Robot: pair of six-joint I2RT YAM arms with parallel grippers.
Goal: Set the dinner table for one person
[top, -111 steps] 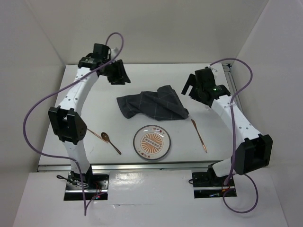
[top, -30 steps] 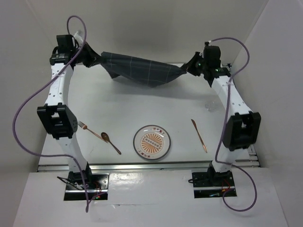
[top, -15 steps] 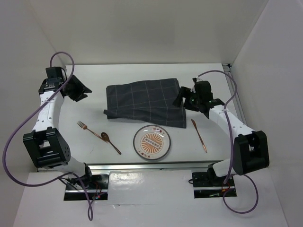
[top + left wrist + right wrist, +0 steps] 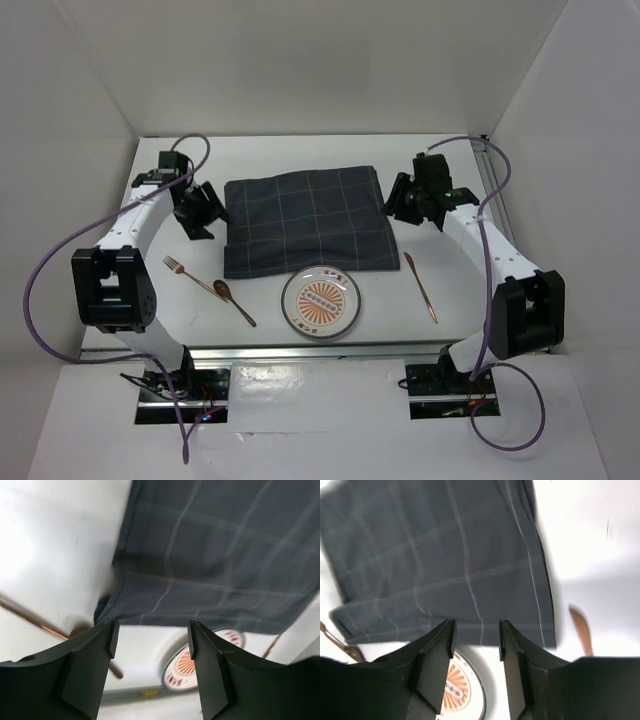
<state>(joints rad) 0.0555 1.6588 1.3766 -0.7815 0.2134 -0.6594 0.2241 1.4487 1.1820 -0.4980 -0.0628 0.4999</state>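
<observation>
The white dinner table (image 4: 300, 155) spans the scene beneath both arms. The left gripper (image 4: 150, 632) and right gripper (image 4: 477, 627) hover released and empty at the left and right edges of the checked cloth mat (image 4: 305, 220). The plate (image 4: 322, 301) just near it bears an orange sunburst with lettering too small to read.

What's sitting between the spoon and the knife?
The orange-patterned plate sits between the spoon and the knife. The top view shows it best.

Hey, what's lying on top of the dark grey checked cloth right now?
Nothing: the cloth lies spread and bare on the dinner table. The plate sits at its near edge; anything under the cloth is hidden.
</observation>
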